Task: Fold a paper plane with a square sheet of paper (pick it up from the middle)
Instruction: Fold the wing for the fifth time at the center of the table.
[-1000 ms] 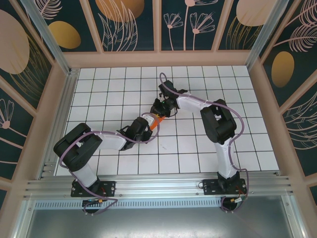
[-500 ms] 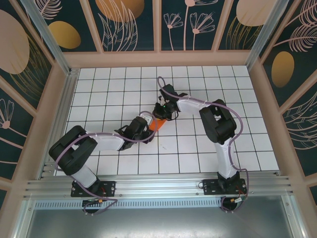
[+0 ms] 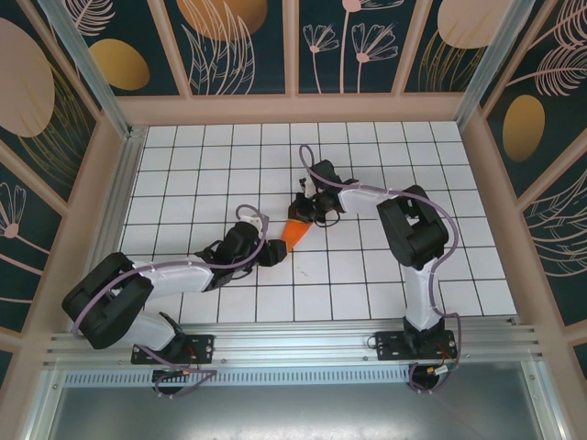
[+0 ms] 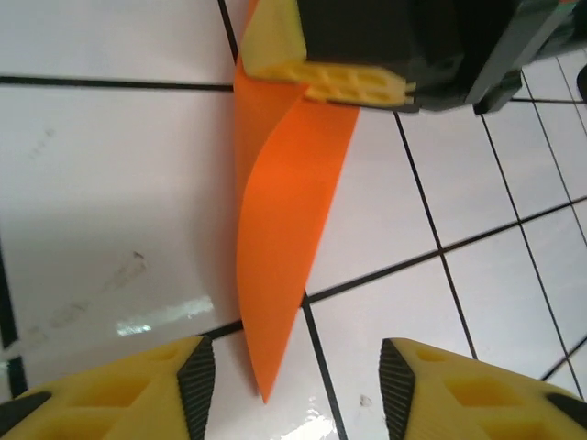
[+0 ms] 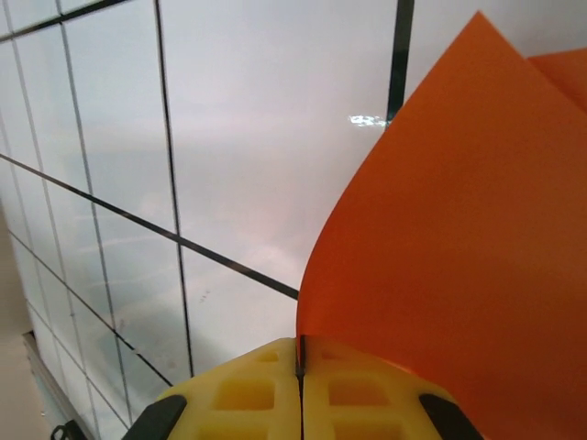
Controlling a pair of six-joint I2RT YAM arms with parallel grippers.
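The square sheet of paper (image 3: pixel 295 233) is bright orange and folded into a narrow pointed dart, a paper plane shape. It slants over the tiles in the middle of the table. My right gripper (image 3: pixel 308 210) is shut on its far, wide end; in the right wrist view the paper (image 5: pixel 459 229) curves up from the closed yellow fingertips (image 5: pixel 300 353). My left gripper (image 3: pixel 273 249) stands open just short of the pointed tip. In the left wrist view the tip of the paper (image 4: pixel 280 229) ends between the spread pads (image 4: pixel 197 371), touching neither.
The white tiled table (image 3: pixel 367 275) with black grid lines is walled by a wooden frame (image 3: pixel 293 108) at the back and sides. A metal rail (image 3: pixel 293 344) runs along the near edge. Both arms reach toward the table's middle.
My left gripper has let go of the paper, opened and risen a little. The right gripper stays shut on the paper, and more of the orange dart now shows.
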